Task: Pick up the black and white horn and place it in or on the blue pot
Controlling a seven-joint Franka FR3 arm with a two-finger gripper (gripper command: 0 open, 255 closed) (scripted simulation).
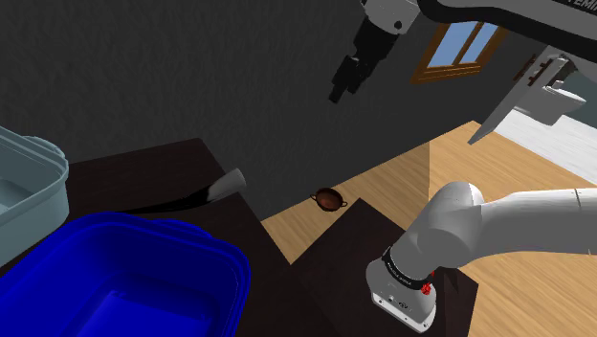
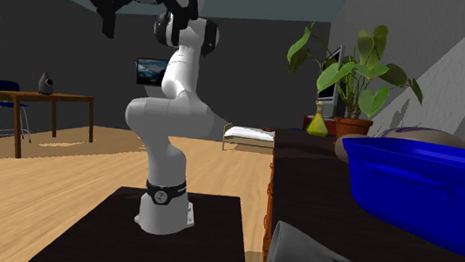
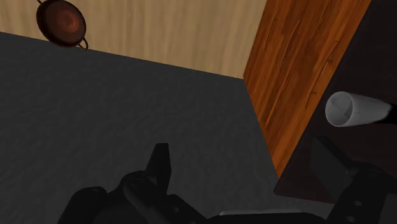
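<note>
Hardly any writing can be read. In the shoulder view, a cut-off white fragment that looks like "EMI" is seen on the arm's upper link (image 1: 574,6), at the picture's top edge. Small white marks and a red spot are carried by the black band (image 1: 406,277) around the arm's base, but they cannot be read. A round pale emblem is shown there in the second exterior view, also illegible.
</note>
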